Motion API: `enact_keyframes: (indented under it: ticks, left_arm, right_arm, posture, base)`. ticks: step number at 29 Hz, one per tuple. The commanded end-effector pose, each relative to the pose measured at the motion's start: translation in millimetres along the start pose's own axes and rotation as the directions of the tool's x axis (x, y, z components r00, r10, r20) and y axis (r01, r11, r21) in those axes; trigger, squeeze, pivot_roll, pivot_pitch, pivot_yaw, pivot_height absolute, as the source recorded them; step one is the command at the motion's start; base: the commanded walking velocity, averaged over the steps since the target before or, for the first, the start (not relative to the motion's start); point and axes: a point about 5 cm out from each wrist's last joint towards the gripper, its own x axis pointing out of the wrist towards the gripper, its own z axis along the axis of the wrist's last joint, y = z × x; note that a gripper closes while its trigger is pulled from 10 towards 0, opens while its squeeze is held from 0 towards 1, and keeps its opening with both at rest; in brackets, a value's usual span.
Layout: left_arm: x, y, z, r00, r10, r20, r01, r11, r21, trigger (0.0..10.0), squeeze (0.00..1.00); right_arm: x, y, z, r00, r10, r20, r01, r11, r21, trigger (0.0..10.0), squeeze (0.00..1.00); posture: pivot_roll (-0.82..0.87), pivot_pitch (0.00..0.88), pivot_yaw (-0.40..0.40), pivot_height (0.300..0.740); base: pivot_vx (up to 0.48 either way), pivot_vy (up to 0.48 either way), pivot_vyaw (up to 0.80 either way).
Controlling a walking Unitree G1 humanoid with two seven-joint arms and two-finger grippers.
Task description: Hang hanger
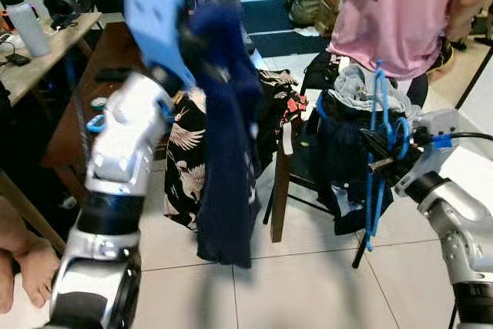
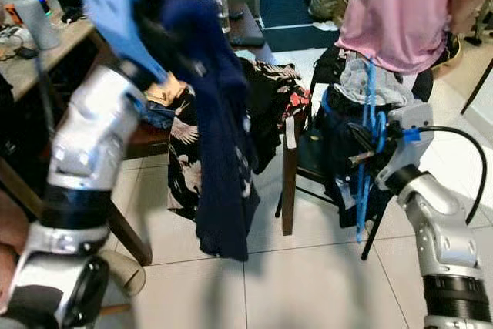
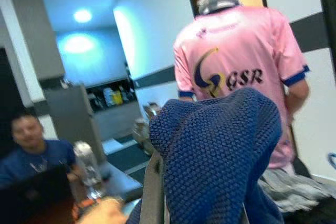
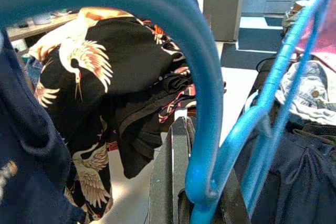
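Observation:
My left arm (image 1: 127, 136) is raised, and a long dark blue knit garment (image 1: 227, 152) hangs from its gripper (image 1: 199, 52) down toward the floor. In the left wrist view the knit fabric (image 3: 220, 156) covers the fingers. My right gripper (image 1: 383, 153) is at mid height on the right, shut on a blue plastic hanger (image 1: 377, 105) that stands nearly upright. The hanger's hook (image 4: 205, 129) sits between the black fingers (image 4: 168, 182). The hanger is about an arm's width right of the garment.
A person in a pink shirt (image 1: 400, 13) stands close behind a dark chair piled with clothes (image 1: 347, 113). A black crane-print shirt (image 1: 185, 152) drapes over a wooden chair (image 1: 108, 59). A wooden post (image 1: 281, 182) stands between. Someone's bare foot (image 1: 27, 267) is at lower left.

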Motion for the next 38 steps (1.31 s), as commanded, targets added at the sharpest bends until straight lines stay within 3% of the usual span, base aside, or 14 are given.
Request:
enact_keyframes:
  ticks: [1,10,19,28,34,38]
  left_arm:
    - [-0.6,1.9,3,1.000,-0.007,-0.005,0.007,0.998,0.061,10.0,0.00]
    - [0.9,6.0,10,1.000,0.011,0.003,-0.011,0.995,0.098,10.0,0.00]
    - [6.9,11.2,21,0.999,0.032,0.024,-0.034,0.993,0.109,10.0,0.00]
    - [5.0,5.4,15,1.000,0.022,-0.003,-0.022,0.997,0.074,10.0,0.00]
    - [0.4,-6.3,-6,0.998,0.021,-0.064,-0.022,1.000,-0.014,10.0,0.00]
    - [-0.5,-6.8,-8,0.997,0.020,-0.076,-0.022,1.000,-0.015,10.0,0.00]
  right_arm:
    - [3.9,1.9,4,1.000,0.031,0.005,-0.030,0.999,-0.017,10.0,0.00]
    - [7.8,11.2,8,0.995,0.094,0.027,-0.093,0.995,-0.035,10.0,0.00]
    - [9.3,8.1,8,0.999,0.046,0.030,-0.045,0.999,-0.019,10.0,0.00]
    - [6.6,6.8,7,0.999,0.036,0.029,-0.036,0.999,-0.012,10.0,0.00]
    - [10.5,5.6,11,0.999,0.023,0.030,-0.022,1.000,-0.019,10.0,0.00]
    - [12.1,5.8,11,0.999,0.009,0.033,-0.010,1.000,0.013,10.0,0.00]
  posture:
    - [-0.05,0.000,0.033,0.740]
    - [-0.04,0.000,0.032,0.740]
    - [-0.04,0.000,0.036,0.740]
    - [-0.05,0.000,0.041,0.740]
    - [-0.06,0.000,0.043,0.740]
    - [-0.06,0.000,0.045,0.740]
  base:
    - [0.000,0.000,0.00]
    - [0.000,0.000,0.59]
    - [0.027,0.000,0.42]
    - [0.265,0.000,0.00]
    - [0.292,0.000,0.00]
    - [0.292,0.000,-0.20]
